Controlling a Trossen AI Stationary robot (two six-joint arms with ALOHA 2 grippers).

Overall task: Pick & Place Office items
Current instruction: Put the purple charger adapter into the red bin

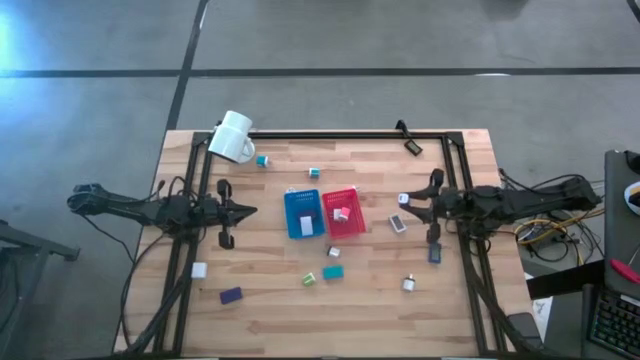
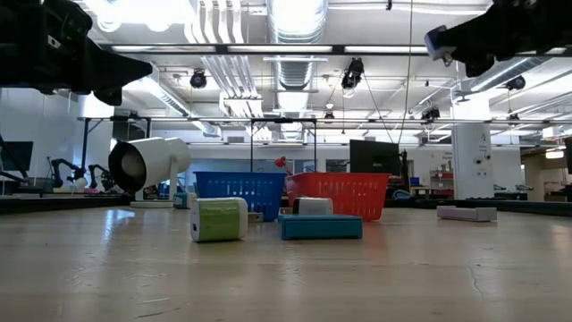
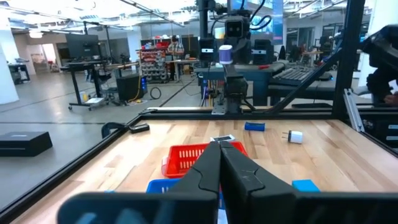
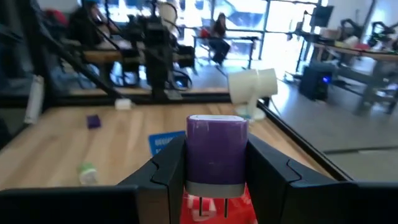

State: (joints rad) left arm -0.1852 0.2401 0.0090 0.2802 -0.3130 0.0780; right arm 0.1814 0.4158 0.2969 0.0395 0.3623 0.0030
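the right gripper (image 4: 216, 163) pinches a purple block (image 4: 216, 149) to the right of the red tray (image 1: 343, 212), likely to drop it in, while the left gripper (image 3: 220, 163), pressed together, waits beside the blue tray (image 1: 302, 213).

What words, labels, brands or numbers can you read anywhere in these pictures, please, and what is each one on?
None can be read.
Blue tray: pale marks on its near face in the right wrist view, too blurred to read.
Purple block held in the right gripper: no print visible.
White mug, red tray and the small items on the table: no lettering shows.
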